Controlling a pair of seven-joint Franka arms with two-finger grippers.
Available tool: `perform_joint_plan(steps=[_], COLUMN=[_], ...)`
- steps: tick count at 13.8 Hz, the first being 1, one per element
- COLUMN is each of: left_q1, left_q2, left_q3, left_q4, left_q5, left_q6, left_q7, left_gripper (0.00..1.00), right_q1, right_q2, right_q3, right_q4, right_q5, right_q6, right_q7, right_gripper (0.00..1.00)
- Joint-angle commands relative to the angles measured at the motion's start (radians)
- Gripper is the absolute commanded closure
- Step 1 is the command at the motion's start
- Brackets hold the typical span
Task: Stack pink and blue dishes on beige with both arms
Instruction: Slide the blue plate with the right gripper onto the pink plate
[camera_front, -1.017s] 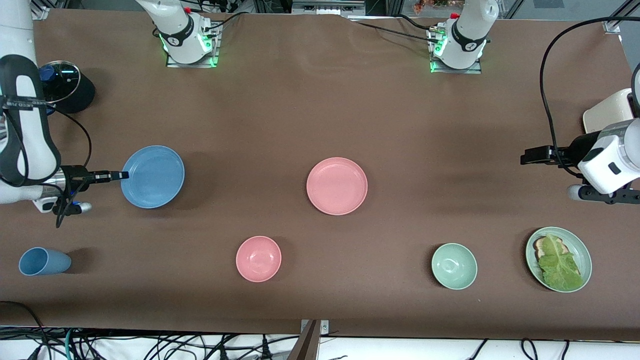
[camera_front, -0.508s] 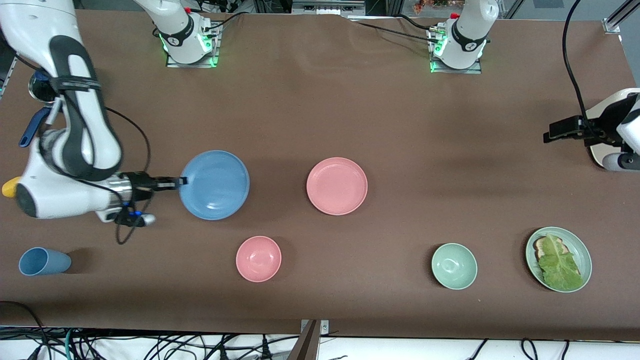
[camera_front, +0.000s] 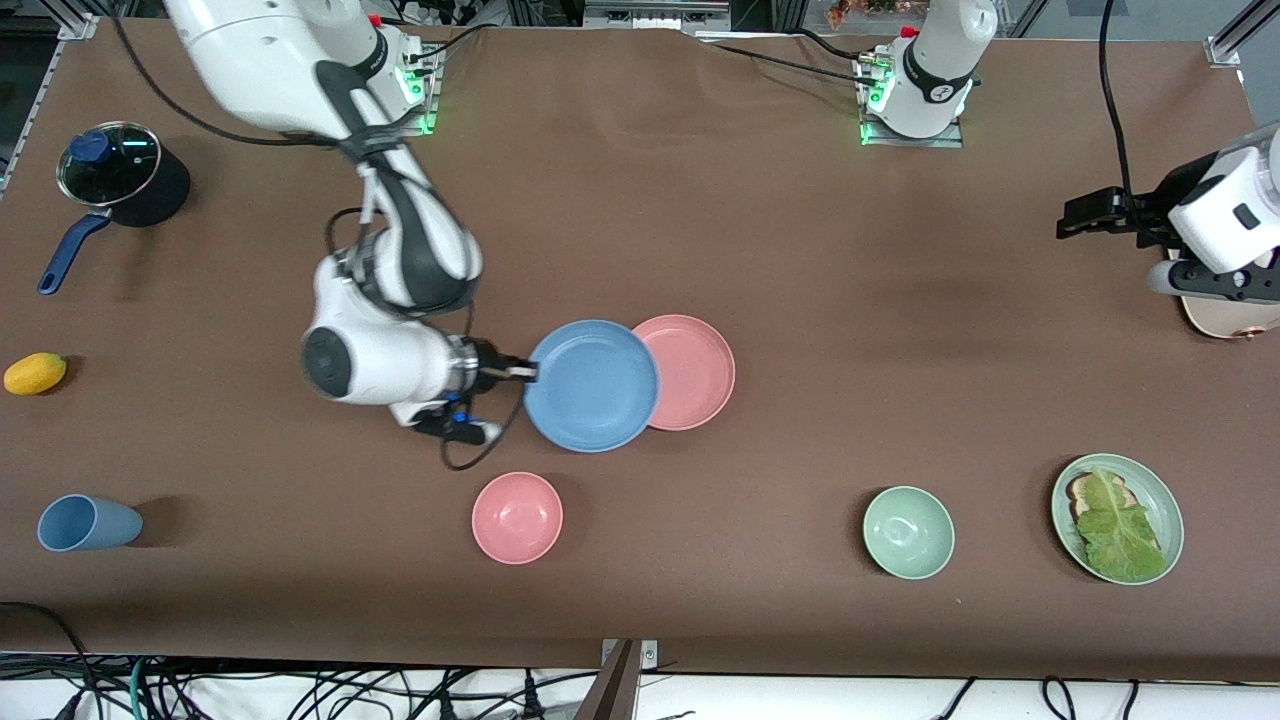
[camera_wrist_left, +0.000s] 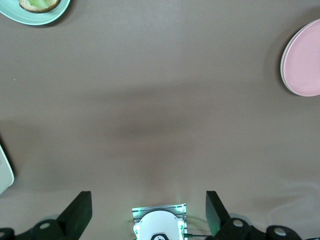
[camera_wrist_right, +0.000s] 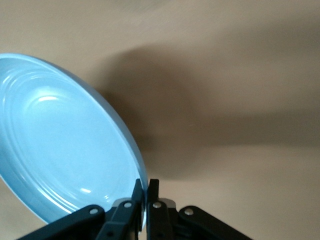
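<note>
My right gripper (camera_front: 527, 372) is shut on the rim of the blue plate (camera_front: 592, 386) and holds it up over the table's middle. In the front view the blue plate covers the edge of the pink plate (camera_front: 695, 372), which lies flat on the table. The right wrist view shows the fingers pinching the blue plate (camera_wrist_right: 60, 145) at my right gripper (camera_wrist_right: 146, 184). My left gripper (camera_front: 1072, 218) hangs open and empty over the left arm's end of the table; the left wrist view shows it as the left gripper (camera_wrist_left: 147, 212) with the pink plate (camera_wrist_left: 304, 60) far off. The beige plate is out of view.
A cream-white toaster (camera_front: 1215, 318) lies partly under the left arm. Nearer the front camera stand a blue cup (camera_front: 88, 522), a pink bowl (camera_front: 517, 517), a green bowl (camera_front: 908, 532) and a green plate with bread and lettuce (camera_front: 1160, 490). A lidded pot (camera_front: 122, 170) and a yellow fruit (camera_front: 35, 373) sit at the right arm's end.
The right arm has carried the blue plate from its end of the table to the middle, up against the pink plate. The left arm has shifted slightly, its gripper still open.
</note>
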Motion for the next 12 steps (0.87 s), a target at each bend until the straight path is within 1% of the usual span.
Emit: perform_joint_plan(steps=[1, 2, 5, 7, 10, 12], left_q1=[0.018, 0.020, 0.055, 0.061, 0.058, 0.058], left_q2=[-0.075, -0.078, -0.098, -0.098, -0.097, -0.094], left_q3=[-0.030, -0.036, -0.037, -0.037, -0.038, -0.038], left_q4=[-0.045, -0.060, -0.116, -0.124, -0.123, -0.123], left_q5=[0.031, 0.022, -0.029, -0.026, -0.017, -0.015], left_q6=[0.010, 0.008, 0.019, 0.031, 0.036, 0.040], left_q7=[-0.006, -0.008, -0.040, -0.042, -0.042, -0.042], left_gripper=[0.00, 0.00, 0.00, 0.00, 0.00, 0.00], right_q1=[0.067, 0.084, 0.141, 0.158, 0.192, 0.192], right_q2=[0.030, 0.032, 0.039, 0.044, 0.058, 0.067], right_q3=[-0.014, -0.014, -0.013, -0.014, -0.016, -0.016], right_q4=[0.004, 0.004, 0.004, 0.004, 0.005, 0.005], right_q5=[-0.016, -0.033, -0.141, -0.188, -0.237, -0.235], right_q6=[0.077, 0.082, 0.082, 0.082, 0.096, 0.143], right_q7=[0.058, 0.058, 0.059, 0.061, 0.061, 0.090], right_gripper=[1.00, 1.00, 1.00, 1.00, 1.00, 1.00])
